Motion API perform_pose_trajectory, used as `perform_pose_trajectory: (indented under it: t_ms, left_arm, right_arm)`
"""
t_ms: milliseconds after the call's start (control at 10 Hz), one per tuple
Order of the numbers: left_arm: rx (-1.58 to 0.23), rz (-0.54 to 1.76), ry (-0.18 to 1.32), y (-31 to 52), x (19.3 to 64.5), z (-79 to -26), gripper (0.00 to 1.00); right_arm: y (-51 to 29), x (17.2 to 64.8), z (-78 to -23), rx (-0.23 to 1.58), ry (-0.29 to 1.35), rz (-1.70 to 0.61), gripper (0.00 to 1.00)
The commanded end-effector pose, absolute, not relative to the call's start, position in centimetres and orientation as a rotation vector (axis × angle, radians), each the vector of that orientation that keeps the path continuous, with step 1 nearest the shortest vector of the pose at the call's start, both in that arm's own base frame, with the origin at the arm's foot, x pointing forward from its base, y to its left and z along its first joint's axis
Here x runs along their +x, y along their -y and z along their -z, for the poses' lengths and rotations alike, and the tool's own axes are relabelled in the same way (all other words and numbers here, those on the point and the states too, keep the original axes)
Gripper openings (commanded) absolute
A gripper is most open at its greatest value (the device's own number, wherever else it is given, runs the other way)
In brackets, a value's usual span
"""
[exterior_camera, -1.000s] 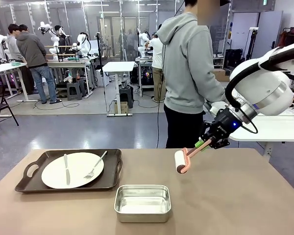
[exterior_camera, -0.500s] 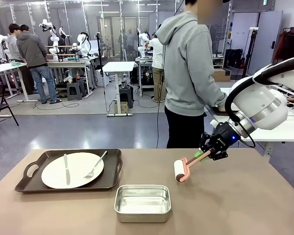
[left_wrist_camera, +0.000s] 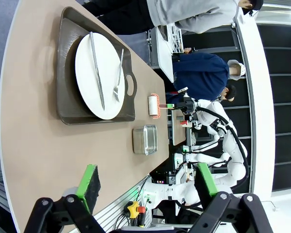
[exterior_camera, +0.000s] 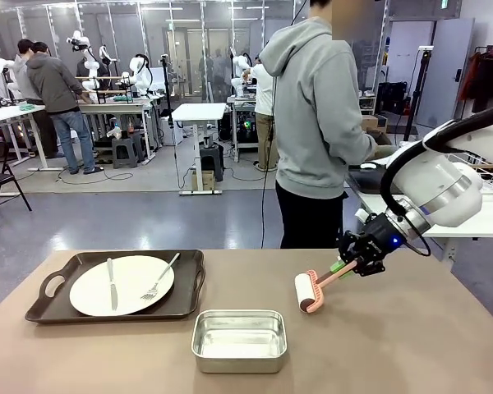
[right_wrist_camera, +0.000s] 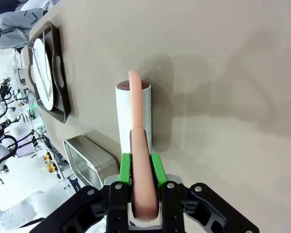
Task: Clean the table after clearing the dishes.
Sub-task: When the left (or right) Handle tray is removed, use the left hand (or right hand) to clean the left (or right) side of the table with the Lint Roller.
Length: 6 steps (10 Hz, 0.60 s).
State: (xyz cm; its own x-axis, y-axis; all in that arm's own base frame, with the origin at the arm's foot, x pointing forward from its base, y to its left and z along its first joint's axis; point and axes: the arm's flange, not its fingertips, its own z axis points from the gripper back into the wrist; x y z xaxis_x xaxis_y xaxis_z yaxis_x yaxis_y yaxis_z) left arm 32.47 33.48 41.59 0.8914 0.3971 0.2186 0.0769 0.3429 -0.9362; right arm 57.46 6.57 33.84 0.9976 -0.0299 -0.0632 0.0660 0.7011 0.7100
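Note:
A lint roller (exterior_camera: 305,292) with a white roll and a salmon handle hangs at the tan table (exterior_camera: 394,345), right of centre, and my right gripper (exterior_camera: 347,265) is shut on its handle. In the right wrist view the roll (right_wrist_camera: 133,114) lies low over the tabletop and casts a close shadow; I cannot tell whether it touches. One white plate (exterior_camera: 122,285) with a knife and a fork sits on a dark tray (exterior_camera: 194,279) at the left. My left gripper (left_wrist_camera: 145,171) is open and holds nothing, high above the table's near side, looking at the plate (left_wrist_camera: 99,75).
A silver metal pan (exterior_camera: 239,339) stands empty near the front edge, between tray and roller. A person in a grey hoodie (exterior_camera: 316,115) stands at the far side, turned toward a white side table (exterior_camera: 444,215). The table's right half is bare.
My right arm has brought the roller down and slightly right, closer to the tabletop. The tray, plate and pan have not moved.

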Motion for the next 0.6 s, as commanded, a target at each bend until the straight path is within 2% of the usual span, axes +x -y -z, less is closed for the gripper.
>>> perform_pose_trajectory:
  t_ms: [0, 300, 500]
  left_arm:
    - [-1.214, -0.212, 0.459, -33.6, 32.2, -41.6, 1.00]
    - [-1.214, -0.212, 0.459, -33.6, 32.2, -41.6, 1.00]
    - [-1.214, -0.212, 0.459, -33.6, 32.2, -41.6, 1.00]
  right_arm:
    - [-4.0, 57.8, -32.7, 0.791, -0.042, 0.052, 0.22]
    - [0.2, 56.9, -32.7, 0.766, -0.033, 0.061, 0.22]
    - [4.1, 56.5, -32.5, 0.699, -0.094, 0.057, 0.22]
